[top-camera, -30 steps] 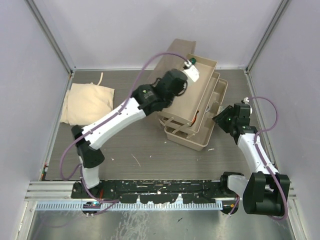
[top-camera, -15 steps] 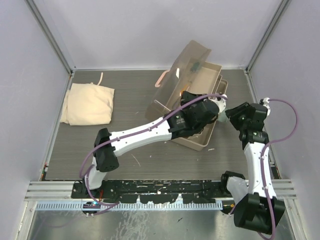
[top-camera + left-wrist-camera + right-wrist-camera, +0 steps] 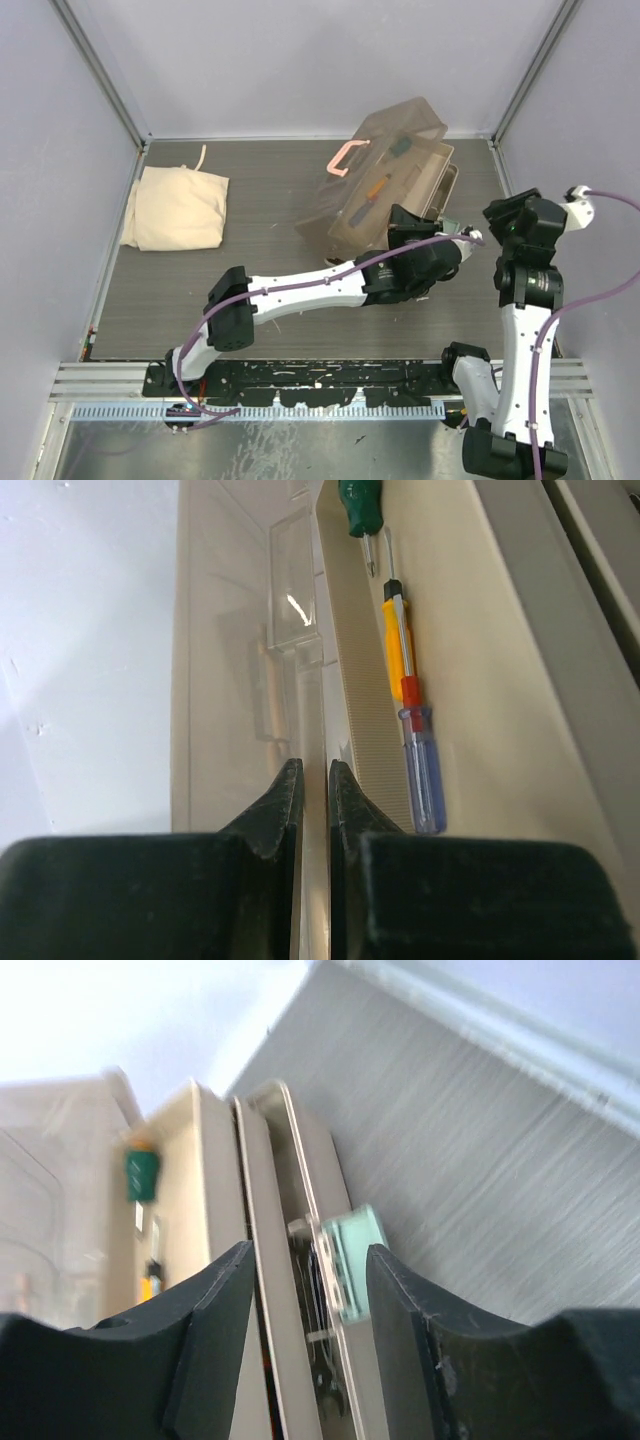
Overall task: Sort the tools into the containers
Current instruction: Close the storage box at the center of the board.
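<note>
Toolbox (image 3: pixel 390 180) at back of tabletop (image 3: pixel 270 200), right of centre; screwdrivers (image 3: pixel 405 680) in tray (image 3: pixel 480 680). Left tool (image 3: pixel 312 770) pinching lid (image 3: pixel 230 680) edge; right tool (image 3: pixel 308 1252) open beside latch (image 3: pixel 355 1260). Step: closing lid. Next: lower fully, fasten latch.

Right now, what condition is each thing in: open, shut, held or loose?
lid, tilted partway over the trays, not shut
latch, undone
left gripper, shut on the lid's edge
right gripper, open, empty
screwdrivers, lying loose in one tray
cloth bag, lying flat, untouched
</note>
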Motion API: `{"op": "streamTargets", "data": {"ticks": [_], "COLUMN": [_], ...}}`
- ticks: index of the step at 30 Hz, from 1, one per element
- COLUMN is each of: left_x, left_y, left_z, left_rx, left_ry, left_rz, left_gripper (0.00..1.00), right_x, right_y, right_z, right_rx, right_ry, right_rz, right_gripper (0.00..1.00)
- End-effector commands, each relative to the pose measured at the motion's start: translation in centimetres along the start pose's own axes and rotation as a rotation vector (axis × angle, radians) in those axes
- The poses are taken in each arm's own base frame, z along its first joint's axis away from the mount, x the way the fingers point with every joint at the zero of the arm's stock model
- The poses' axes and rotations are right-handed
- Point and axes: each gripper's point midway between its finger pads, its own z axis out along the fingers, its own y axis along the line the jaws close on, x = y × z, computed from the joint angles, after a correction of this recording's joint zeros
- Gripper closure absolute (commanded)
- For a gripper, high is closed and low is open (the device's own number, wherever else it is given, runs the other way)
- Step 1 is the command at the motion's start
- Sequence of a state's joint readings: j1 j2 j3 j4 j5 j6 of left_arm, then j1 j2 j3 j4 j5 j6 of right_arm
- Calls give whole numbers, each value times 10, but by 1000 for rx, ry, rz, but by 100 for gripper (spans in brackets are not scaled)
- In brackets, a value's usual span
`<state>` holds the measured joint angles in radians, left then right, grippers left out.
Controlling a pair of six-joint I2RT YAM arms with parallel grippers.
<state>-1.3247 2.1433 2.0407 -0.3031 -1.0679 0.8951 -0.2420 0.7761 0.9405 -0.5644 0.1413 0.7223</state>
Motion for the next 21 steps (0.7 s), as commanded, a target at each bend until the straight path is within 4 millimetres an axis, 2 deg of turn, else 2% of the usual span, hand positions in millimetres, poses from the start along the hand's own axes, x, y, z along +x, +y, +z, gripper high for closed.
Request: {"op": "streamTargets", "data": {"ticks": [1,3,7,10,21], "left_x": [5,6,3,-2,-18], "left_y": [-23,-29,-36,-38,-30], "left_z": [1,1,0,-2,-14], "left_rx": [43,49,55,53,31], "left_ry": [9,10,3,-6,-43], "left_rz": [79,85,88,83,48], "left_gripper": [93,91,80,73,47], "right_x": [-76,-88,-110,-112,-110], "right_y": [11,23,68,90,104], "right_z": [-36,-44,-62,-68,-75], "right_rx": [60,31,-123,-211,-277], "right_ry": [-245,-268,-271,-238,-210], "right_rz": [-27,-39,-71,-86,-109], "right_gripper": [45,43,41,41,40]}}
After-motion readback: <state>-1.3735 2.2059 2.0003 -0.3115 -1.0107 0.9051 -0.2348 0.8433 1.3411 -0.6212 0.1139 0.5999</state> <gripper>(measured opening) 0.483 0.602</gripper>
